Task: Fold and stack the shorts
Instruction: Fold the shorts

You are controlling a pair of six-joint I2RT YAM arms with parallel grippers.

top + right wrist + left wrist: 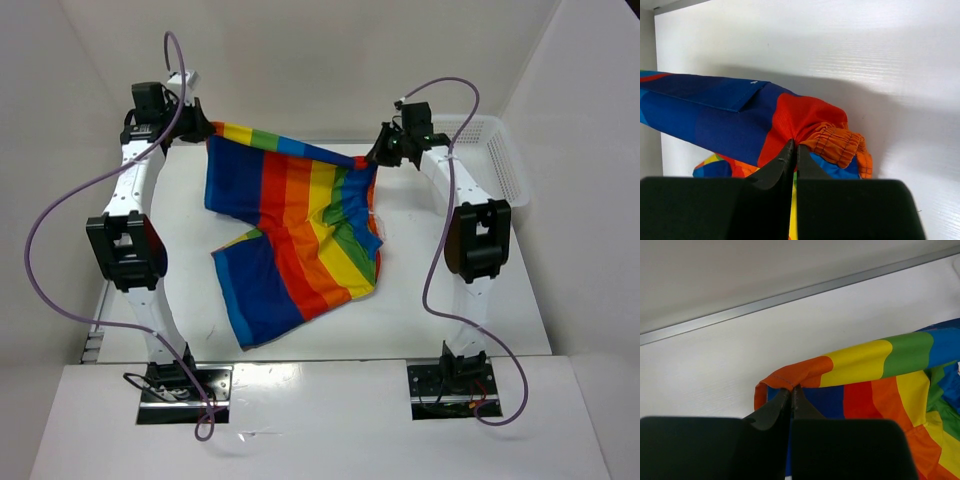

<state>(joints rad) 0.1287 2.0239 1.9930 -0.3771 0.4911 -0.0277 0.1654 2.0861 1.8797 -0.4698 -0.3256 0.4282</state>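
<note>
The rainbow-striped shorts (pixel 295 230) hang stretched between my two grippers over the white table, the lower legs resting on the surface. My left gripper (pixel 205 130) is shut on an orange hem corner of the shorts (pixel 795 377), with its tips (pixel 791 389) pinching the cloth. My right gripper (pixel 380 155) is shut on the red cloth (pixel 800 120) beside the orange elastic waistband (pixel 840 145), with its tips (pixel 794 146) together. The dark blue patch pocket (pixel 710 92) shows in the right wrist view.
A white plastic basket (pixel 495 155) stands at the back right, behind the right arm. White walls enclose the table on the left, back and right. A metal strip (pixel 790 295) runs along the table's far edge.
</note>
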